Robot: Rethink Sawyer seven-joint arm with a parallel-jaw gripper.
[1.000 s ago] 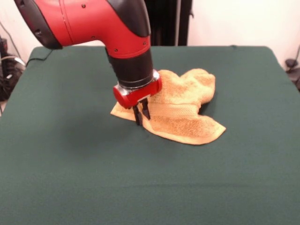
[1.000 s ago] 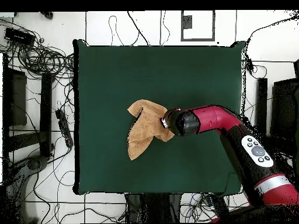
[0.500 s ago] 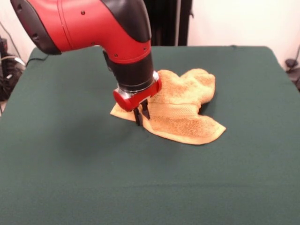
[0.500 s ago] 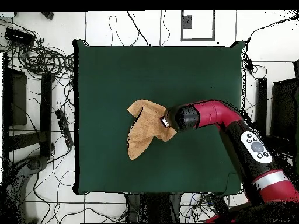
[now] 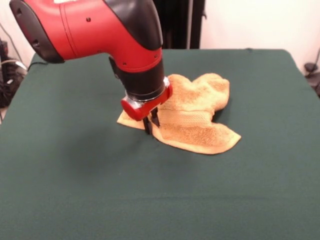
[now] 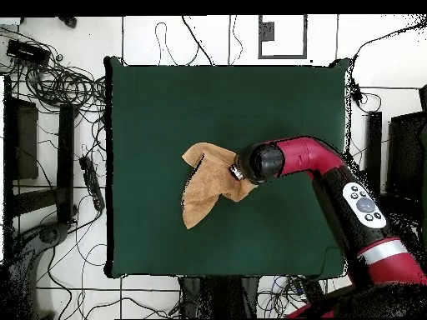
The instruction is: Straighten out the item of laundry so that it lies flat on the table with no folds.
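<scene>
Crumpled golden-orange terry hand towel [image 5: 192, 112] lies near the middle of the wide dark green cloth-covered counter [image 5: 75, 175], still folded and bunched, one corner trailing out flat. Red and black arm's claw [image 5: 150, 124] points down at the towel's left edge in the front view, its two black fingers close together, seemingly pinching the towel hem.
</scene>
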